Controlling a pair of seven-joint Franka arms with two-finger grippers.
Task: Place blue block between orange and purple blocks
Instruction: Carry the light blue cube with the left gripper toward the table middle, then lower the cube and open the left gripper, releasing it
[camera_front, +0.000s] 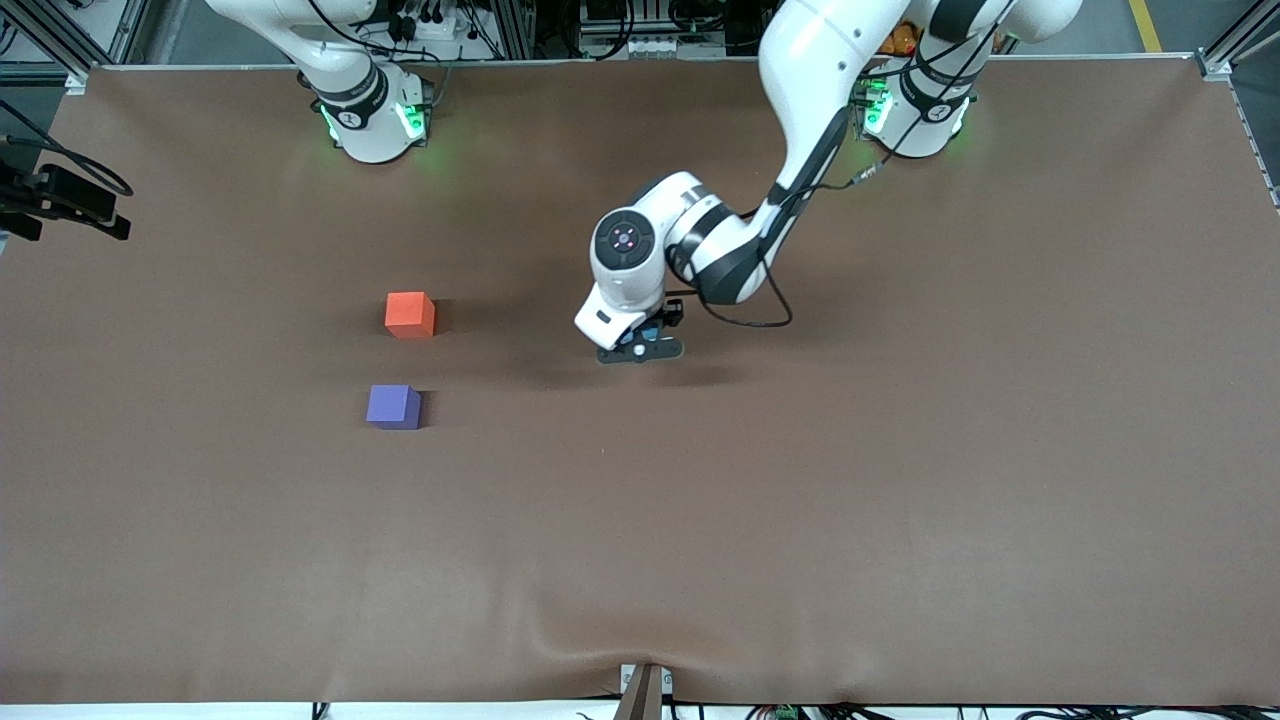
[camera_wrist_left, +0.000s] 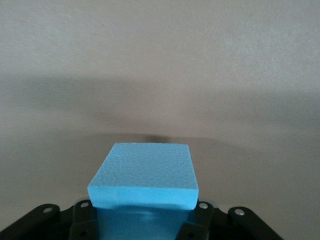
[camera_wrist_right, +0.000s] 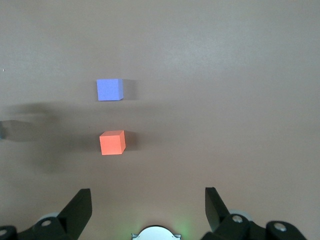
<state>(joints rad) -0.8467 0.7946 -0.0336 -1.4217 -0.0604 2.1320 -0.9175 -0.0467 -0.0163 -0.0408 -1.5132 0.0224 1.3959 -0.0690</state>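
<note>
- Front view — the left gripper (camera_front: 640, 352) sits at centre frame, low over the brown table (camera_front: 800, 500), with its arm coming from the base at upper right. A sliver of blue shows between its fingers, which I take to be the blue block (camera_front: 650, 330). The orange block (camera_front: 410, 314) lies left of centre; the purple block (camera_front: 393, 407) lies directly below it in the frame, nearer the camera, with a bare gap between the two. The blue block is well apart from that gap. The right arm's base shows at upper left, its gripper at the left edge; it waits.
- Left wrist view — the blue block (camera_wrist_left: 145, 181) fills the lower centre of the frame, clamped between the dark fingers (camera_wrist_left: 82, 220) of the left gripper (camera_wrist_left: 142, 222). Nothing but bare table appears past it.
- Right wrist view — the right gripper (camera_wrist_right: 147, 210) hangs high over the table, fingers spread wide and holding nothing. The purple block (camera_wrist_right: 109, 89) appears above the orange block (camera_wrist_right: 112, 142) in frame, with the gap unfilled.
- Judgement — the grasp looks done; carrying the block to the gap and releasing it there remain.
</note>
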